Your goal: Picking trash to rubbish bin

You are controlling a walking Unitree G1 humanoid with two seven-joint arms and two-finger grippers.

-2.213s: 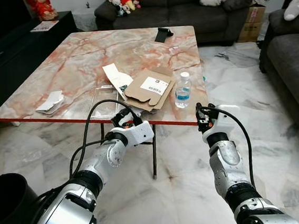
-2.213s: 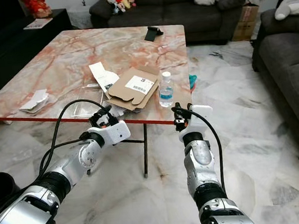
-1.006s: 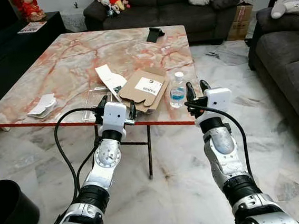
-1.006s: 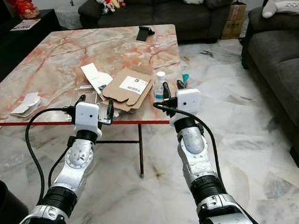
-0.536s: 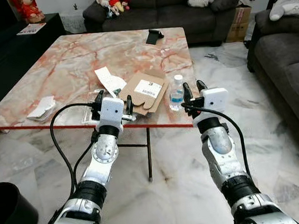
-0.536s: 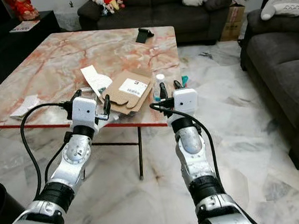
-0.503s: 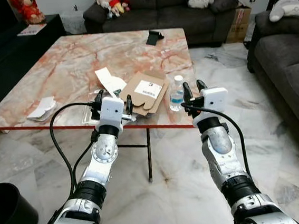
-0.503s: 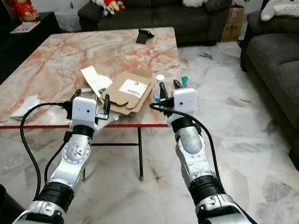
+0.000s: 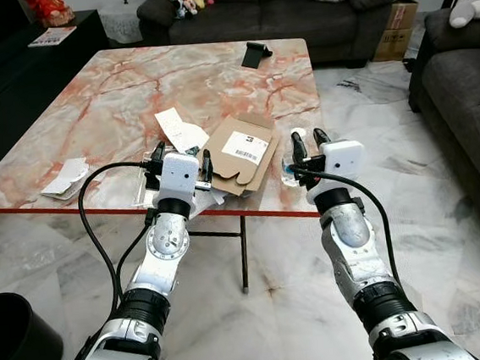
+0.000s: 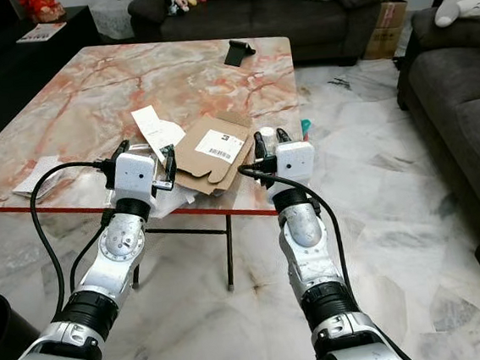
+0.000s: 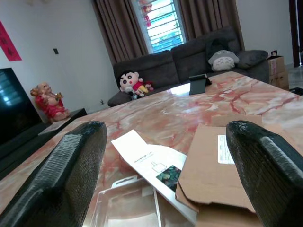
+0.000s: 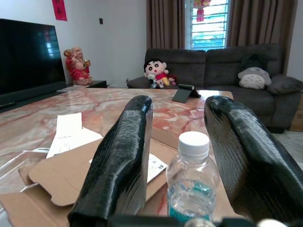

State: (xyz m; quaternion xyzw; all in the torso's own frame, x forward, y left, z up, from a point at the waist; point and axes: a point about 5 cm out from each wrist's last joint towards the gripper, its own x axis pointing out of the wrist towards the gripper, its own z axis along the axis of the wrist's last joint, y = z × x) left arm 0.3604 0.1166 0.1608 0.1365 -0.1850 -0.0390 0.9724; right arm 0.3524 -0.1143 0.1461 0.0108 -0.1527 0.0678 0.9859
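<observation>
Right gripper (image 9: 306, 145) is spread wide, lined up with the water bottle (image 12: 193, 182) at the table's (image 9: 112, 90) near right edge, not yet touching. Left gripper (image 9: 179, 155) gapes over the clear plastic tray (image 11: 124, 213) and cardboard (image 9: 241, 150). Risk: an off-centre close tips the bottle off that edge.

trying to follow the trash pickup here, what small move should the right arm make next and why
Probably ease the right gripper forward until its open fingers straddle the water bottle, then close. The bottle stands upright at the table edge, lined up in the gap between the fingers but not yet between them. The left gripper hovers open over the clear plastic packaging.
</observation>
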